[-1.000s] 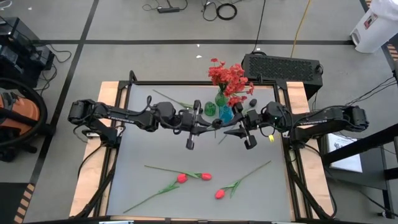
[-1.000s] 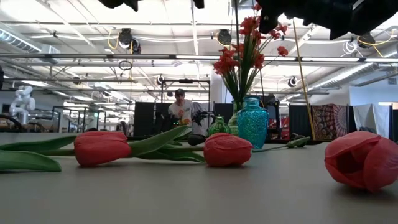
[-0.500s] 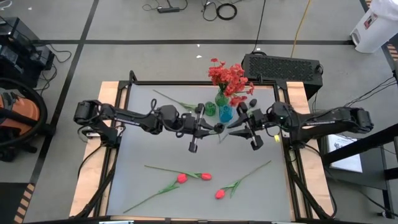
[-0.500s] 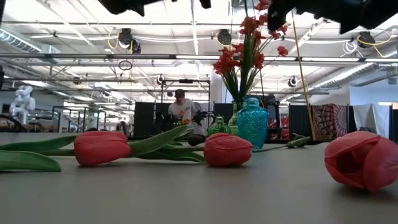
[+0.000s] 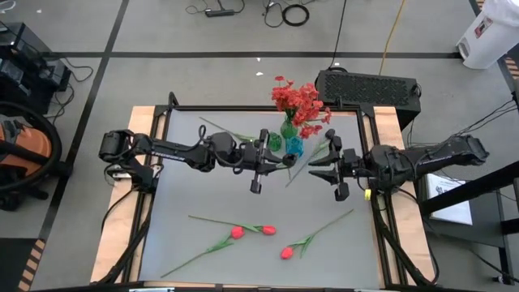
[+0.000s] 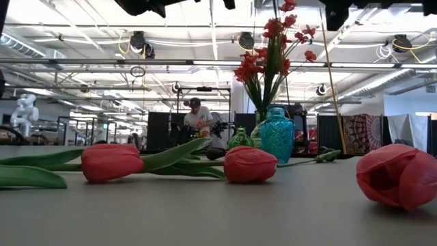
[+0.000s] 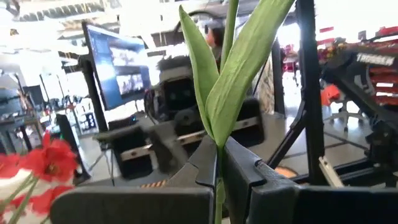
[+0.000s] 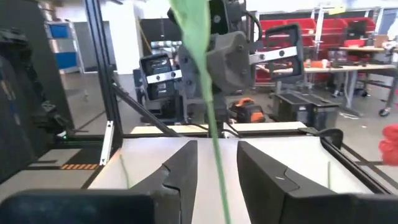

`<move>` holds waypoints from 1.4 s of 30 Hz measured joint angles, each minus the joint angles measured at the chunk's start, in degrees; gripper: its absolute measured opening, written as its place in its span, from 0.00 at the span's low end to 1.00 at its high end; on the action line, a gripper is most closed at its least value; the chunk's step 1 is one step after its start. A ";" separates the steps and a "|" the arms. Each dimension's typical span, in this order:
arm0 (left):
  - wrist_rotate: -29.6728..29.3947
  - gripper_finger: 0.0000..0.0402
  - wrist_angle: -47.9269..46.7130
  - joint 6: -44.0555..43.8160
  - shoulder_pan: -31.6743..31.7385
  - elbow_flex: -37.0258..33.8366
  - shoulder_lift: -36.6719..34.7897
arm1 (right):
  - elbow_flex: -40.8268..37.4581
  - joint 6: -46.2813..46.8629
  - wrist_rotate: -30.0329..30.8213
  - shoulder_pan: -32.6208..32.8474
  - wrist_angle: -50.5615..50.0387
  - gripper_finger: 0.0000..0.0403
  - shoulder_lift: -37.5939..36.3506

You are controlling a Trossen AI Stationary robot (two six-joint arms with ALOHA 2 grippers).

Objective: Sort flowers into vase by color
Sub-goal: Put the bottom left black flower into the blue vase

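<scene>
From where I stood, the left gripper (image 5: 258, 166) hung over the middle of the table with its fingers pinched tight on a flower stem (image 7: 219, 174), the long green leaves (image 7: 224, 81) rising straight up between them. Just beyond it stood the vases at the far edge: a small green vase (image 5: 274, 143), and beside it a teal vase (image 5: 293, 148); a spray of red blossoms (image 5: 298, 101) already stood there, though I could not tell which vase held its stems. To the right, the right gripper (image 5: 334, 173) faced the left one; its fingers stood a little apart and empty, with the same stem (image 8: 211, 124) beyond their tips. Nearer the front edge, three pinkish-red tulips (image 5: 261, 231) lay flat on the grey table (image 5: 178, 195), and another loose stem (image 5: 223, 130) lay near the far edge. By my reckoning the red cluster was sorted, one flower was mid-air, and the tulips were all left to do.
</scene>
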 joint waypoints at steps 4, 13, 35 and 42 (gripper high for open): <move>-0.01 0.03 -1.48 0.02 0.40 0.53 0.02 | 0.00 -0.95 9.91 4.46 0.58 0.26 1.98; 0.19 0.03 -1.44 0.02 0.41 0.57 0.00 | 4.38 -1.57 24.51 8.95 1.45 0.26 10.04; 0.69 0.03 -3.91 0.00 0.38 0.55 0.00 | 16.41 -5.08 26.49 8.91 1.82 0.26 25.18; 0.86 0.03 -4.46 -0.02 0.38 0.53 0.00 | 16.41 -6.69 26.49 8.91 3.44 0.18 25.14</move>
